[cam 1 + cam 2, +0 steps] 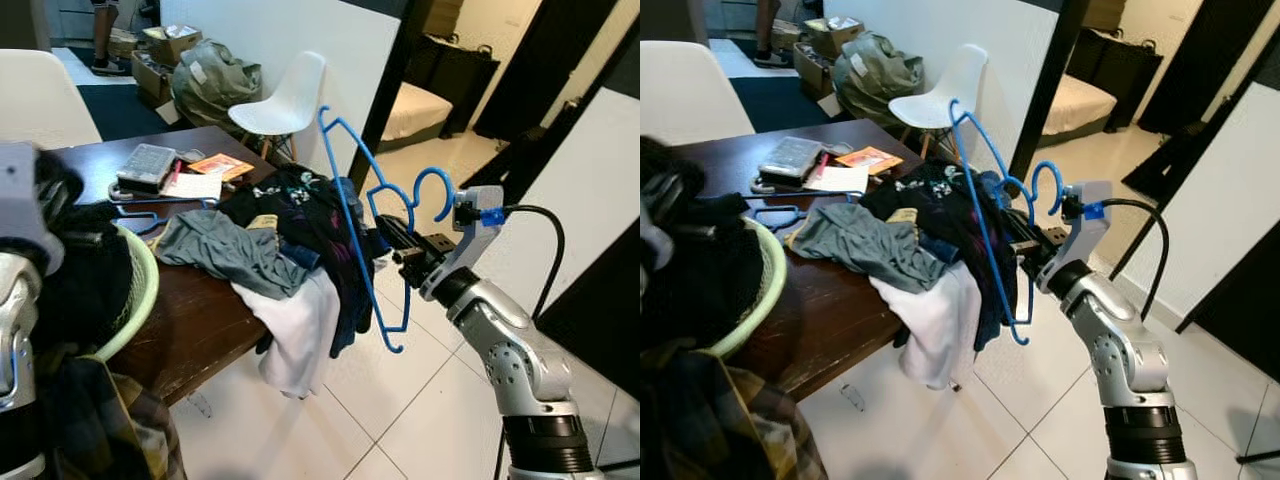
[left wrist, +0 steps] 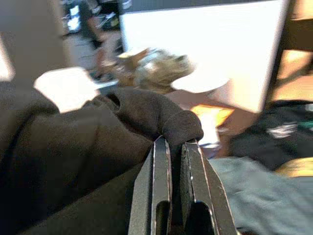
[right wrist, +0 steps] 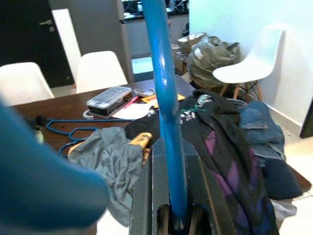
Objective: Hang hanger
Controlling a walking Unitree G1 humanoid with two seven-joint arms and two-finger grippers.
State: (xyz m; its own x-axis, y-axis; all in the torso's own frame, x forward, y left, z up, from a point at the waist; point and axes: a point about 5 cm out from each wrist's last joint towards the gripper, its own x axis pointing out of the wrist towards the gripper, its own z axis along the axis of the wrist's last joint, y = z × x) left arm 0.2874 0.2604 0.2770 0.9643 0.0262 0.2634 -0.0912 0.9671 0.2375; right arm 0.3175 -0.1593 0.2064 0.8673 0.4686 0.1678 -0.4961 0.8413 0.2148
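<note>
Tiled floor (image 1: 400, 420), white wall behind, dark wood tabletop (image 1: 190, 320) as landmark. Heap of clothes (image 1: 290, 230) covers the tabletop's right end and spills over its edge; white garment (image 1: 300, 330) hangs off that edge. Green basket (image 1: 135, 300) sits at the near left end of the tabletop, dark garment (image 2: 88, 147) piled in it. White chair (image 1: 285, 100) stands beyond the far side.

Blue hanger (image 1: 350, 220) is up in the air just off the tabletop's right edge, beside the hanging clothes, hook toward the robot. Right pincer (image 1: 395, 245) is clamped shut on one hanger bar (image 3: 166, 122). Left pincer (image 2: 176, 161) is over the basket, fingers nearly closed, pinching a fold of the dark garment.

Risks, as I read it:
- No rail visible, so target unknown.
- Hanger's lower corner sits close to the heap; swinging it could snag a sleeve and drag clothes off.
- Thin round bar in a narrow grip may rotate, hook ends up misaligned.
- Left arm tethered to the garment could pull the basket.
</note>
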